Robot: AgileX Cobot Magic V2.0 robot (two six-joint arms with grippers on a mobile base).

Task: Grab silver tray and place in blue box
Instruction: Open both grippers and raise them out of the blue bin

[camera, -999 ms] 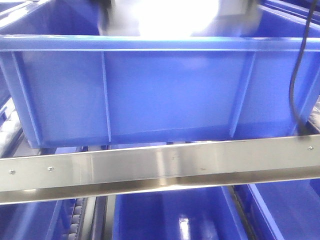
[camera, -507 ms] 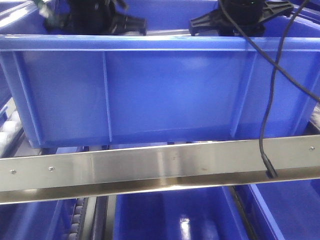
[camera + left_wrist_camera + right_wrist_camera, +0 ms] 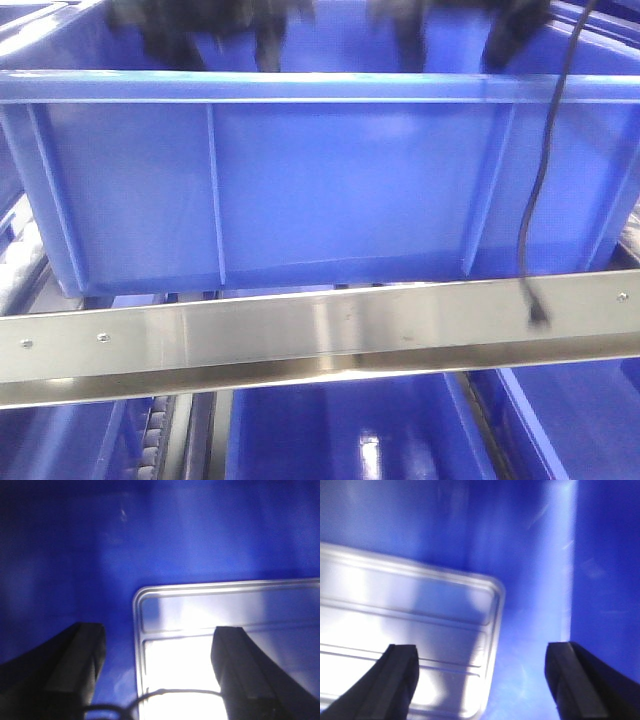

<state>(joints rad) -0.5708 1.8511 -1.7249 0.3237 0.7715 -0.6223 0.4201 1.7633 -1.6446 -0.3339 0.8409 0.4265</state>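
1. While the blue box (image 3: 320, 180) filled the centre of the front view, blurred dark gripper parts were seen above its near rim along the top edge of the frame.
2. At the bottom of the left wrist view, the left gripper (image 3: 155, 672) was shown with its two dark fingers (image 3: 75, 667) spread wide apart, nothing being held between them.
3. The silver tray (image 3: 230, 625) was seen lying on the blue floor of the box, its rounded corner and raised rim occupying the lower right of that view; the right-hand finger overlapped the tray in the picture, though contact could not be judged.
4. In the right wrist view, the right gripper (image 3: 485, 680) was likewise shown with fingers (image 3: 572, 680) held well apart and empty.
5. The tray was found at the left and lower left of that view, its two long ridges crossing the floor, with bare blue box floor to the right of it.
6. A black cable (image 3: 535, 220) was seen hanging down the right side of the front view, its end reaching the steel rail (image 3: 300, 335) that crossed the lower frame.
7. Further blue bins (image 3: 350, 430) were visible below the rail, possibly on a lower shelf; the blur left this uncertain.
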